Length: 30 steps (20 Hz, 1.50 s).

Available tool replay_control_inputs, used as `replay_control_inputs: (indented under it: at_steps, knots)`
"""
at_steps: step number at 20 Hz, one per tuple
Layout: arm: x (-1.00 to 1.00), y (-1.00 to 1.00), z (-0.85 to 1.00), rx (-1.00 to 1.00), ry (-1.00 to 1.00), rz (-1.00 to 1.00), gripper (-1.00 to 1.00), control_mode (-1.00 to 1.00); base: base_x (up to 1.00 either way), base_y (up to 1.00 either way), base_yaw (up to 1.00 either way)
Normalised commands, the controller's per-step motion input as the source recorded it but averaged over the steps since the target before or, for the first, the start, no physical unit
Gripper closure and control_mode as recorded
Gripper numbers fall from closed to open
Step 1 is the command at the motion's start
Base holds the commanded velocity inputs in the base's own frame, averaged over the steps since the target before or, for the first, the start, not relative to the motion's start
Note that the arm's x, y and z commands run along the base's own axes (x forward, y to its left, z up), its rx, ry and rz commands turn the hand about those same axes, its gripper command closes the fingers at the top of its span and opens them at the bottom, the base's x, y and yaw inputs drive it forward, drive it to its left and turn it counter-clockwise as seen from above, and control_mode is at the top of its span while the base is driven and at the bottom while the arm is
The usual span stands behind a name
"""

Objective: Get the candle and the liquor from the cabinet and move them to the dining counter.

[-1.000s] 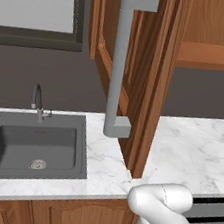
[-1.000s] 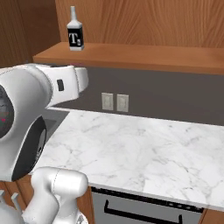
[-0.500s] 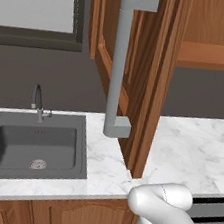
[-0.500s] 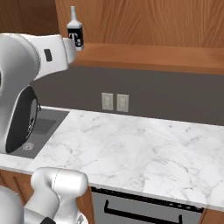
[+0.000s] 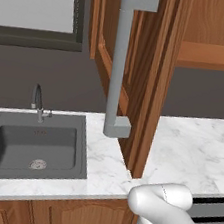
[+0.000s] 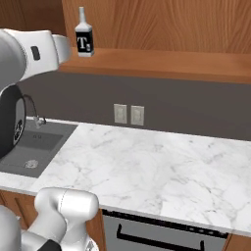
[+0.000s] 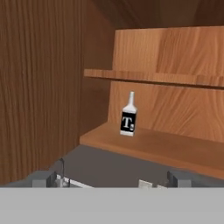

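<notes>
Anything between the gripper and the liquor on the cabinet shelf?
Nothing visible. In the hand view the open gripper looks straight at the liquor, upright and alone on the cabinet's lower shelf, with open air between. The open cabinet door hangs off to the side.

A white "T" reads on the black label of the liquor (image 6: 84, 36) (upright on the cabinet (image 7: 144, 144) shelf).
</notes>
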Motion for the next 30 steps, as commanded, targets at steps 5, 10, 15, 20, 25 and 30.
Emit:
replay_control_inputs:
  at_steps: [5, 10, 15, 20, 25, 30]
  knots:
    - [0.0, 0.1, 0.0, 0.01, -0.14, 0.0, -1.0, -1.0, 0.0, 0.0, 0.0]
    - [0.19, 0.12, 0.0, 0.02, -0.12, -0.01, -1.0, -1.0, 0.0, 0.0, 0.0]
    - [0.02, 0.0, 0.0, 0.08, -0.14, 0.0, -1.0, -1.0, 0.0, 0.0, 0.0]
    - [0.1, 0.0, 0.0, 0.08, -0.11, 0.0, -1.0, -1.0, 0.0, 0.0, 0.0]
    - [0.12, 0.0, 0.0, 0.07, -0.02, 0.0, -1.0, -1.0, 0.0, 0.0, 0.0]
    - [0.18, 0.01, 0.04, 0.02, 0.0, 0.0, -1.0, -1.0, 0.0, 0.0, 0.0]
